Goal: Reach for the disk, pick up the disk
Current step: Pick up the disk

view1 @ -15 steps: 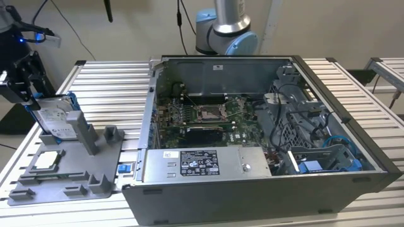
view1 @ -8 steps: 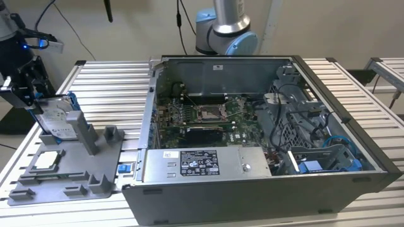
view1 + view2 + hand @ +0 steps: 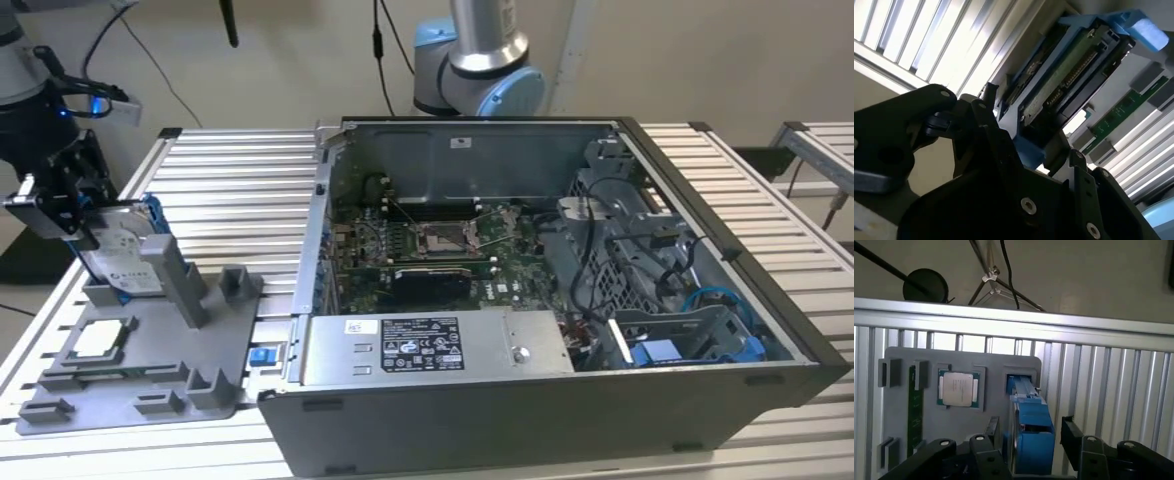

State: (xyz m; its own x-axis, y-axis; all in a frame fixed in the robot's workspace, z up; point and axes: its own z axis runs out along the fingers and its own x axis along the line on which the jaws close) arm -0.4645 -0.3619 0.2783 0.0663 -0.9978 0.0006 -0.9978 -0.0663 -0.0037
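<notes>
The disk (image 3: 123,252) is a silver drive with a white label in a bright blue bracket. It stands on edge in a slot of the grey fixture tray (image 3: 147,385) at the exterior view's left. My gripper (image 3: 64,195) hangs over the disk's upper end. In the first wrist view the gripper (image 3: 1029,432) is open, and its black fingers (image 3: 1069,435) flank the blue-framed disk (image 3: 1030,425) with a small gap on each side. The second wrist view shows the disk's circuit-board side (image 3: 1064,85) between the black gripper (image 3: 1029,132) parts.
The tray (image 3: 999,365) also holds a square silver chip (image 3: 958,389) and a green memory stick (image 3: 915,410). An open computer case (image 3: 534,300) stands to the exterior view's right on the slatted metal table (image 3: 227,180). A second arm's base (image 3: 474,70) rises behind the case.
</notes>
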